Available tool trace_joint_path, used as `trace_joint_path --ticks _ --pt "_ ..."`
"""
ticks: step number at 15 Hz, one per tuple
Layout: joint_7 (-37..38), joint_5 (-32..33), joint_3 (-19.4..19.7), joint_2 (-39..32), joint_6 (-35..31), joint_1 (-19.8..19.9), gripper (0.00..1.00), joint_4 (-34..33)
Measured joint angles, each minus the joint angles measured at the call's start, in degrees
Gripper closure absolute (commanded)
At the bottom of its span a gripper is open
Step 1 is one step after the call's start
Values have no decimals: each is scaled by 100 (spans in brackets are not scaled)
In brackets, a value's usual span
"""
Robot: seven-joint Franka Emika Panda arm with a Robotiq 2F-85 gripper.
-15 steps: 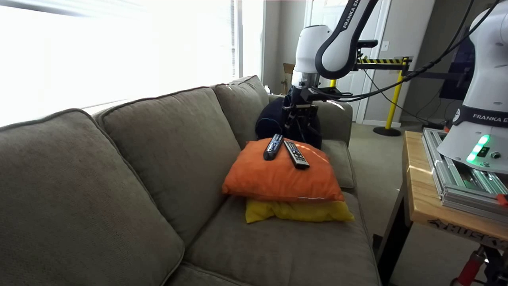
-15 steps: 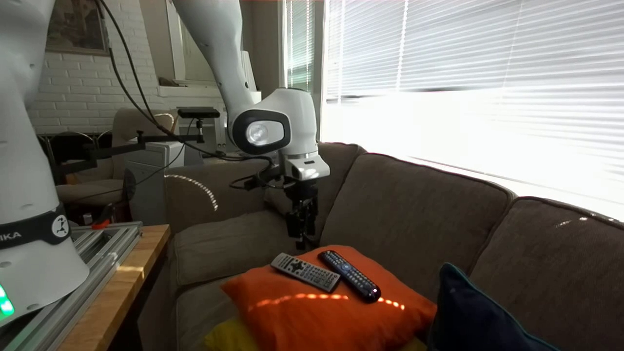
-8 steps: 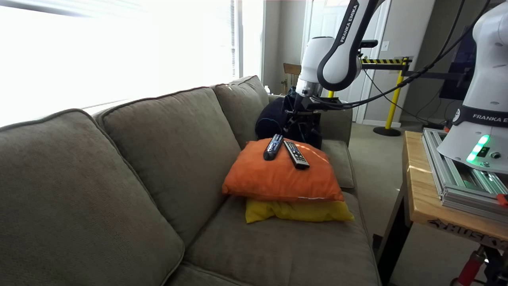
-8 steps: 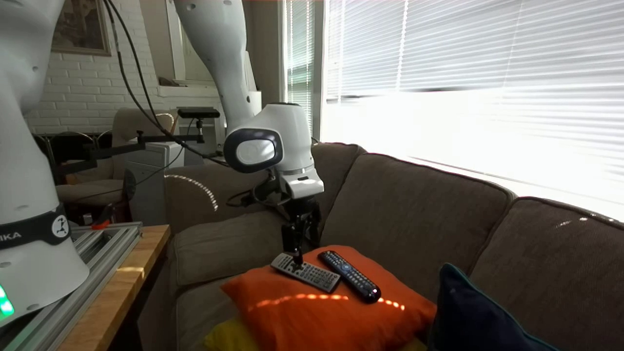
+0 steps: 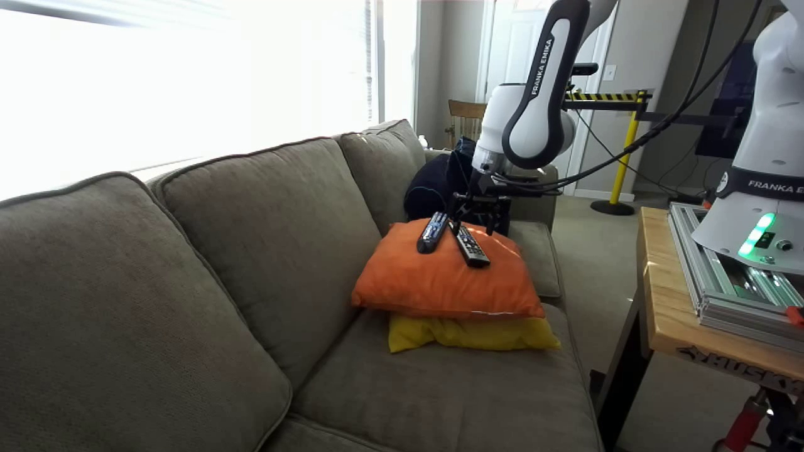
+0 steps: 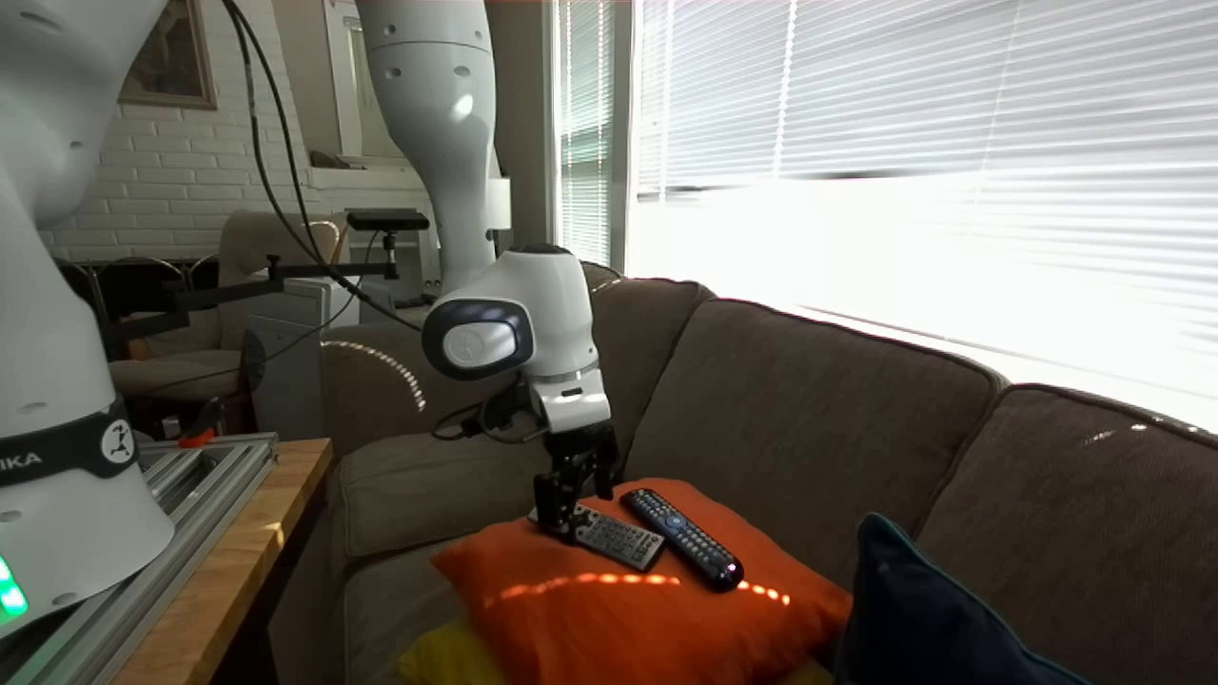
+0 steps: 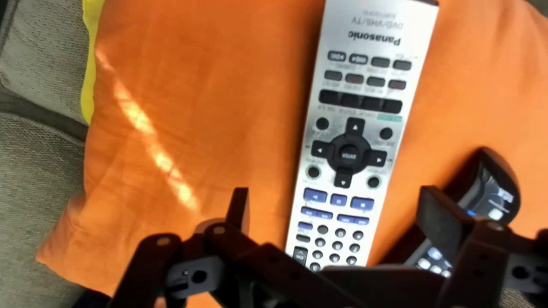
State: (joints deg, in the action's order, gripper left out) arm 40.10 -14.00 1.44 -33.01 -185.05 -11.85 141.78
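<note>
The silver Panasonic remote (image 7: 351,128) lies on the orange pillow (image 5: 433,285), and I've just brought my fingers (image 7: 441,218) down toward it: in the wrist view they stand spread, one to each side, pinching nothing, so I judge it within reach but unheld. To its right lies the black RCA remote (image 7: 494,188); a yellow pillow (image 5: 477,334) sits beneath the orange one.

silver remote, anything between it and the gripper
Nothing visible stands between the open gripper and the silver remote; the black remote lies beside it, partly behind one finger in the wrist view.
</note>
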Motion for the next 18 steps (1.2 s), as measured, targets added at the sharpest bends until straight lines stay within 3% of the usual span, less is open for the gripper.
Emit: trace_joint_path --ticks 2,3,5,9,18 --pt "0 -42 -56 -161 -151 7 0 -38" --pt "0 -59 -74 -227 -210 7 25 -56" --pt "0 -75 -88 -350 -289 7 34 -111" --pt "-1 -161 -109 -520 -383 7 64 -237" --pt "-1 -419 -29 -483 -347 -146 66 -338"
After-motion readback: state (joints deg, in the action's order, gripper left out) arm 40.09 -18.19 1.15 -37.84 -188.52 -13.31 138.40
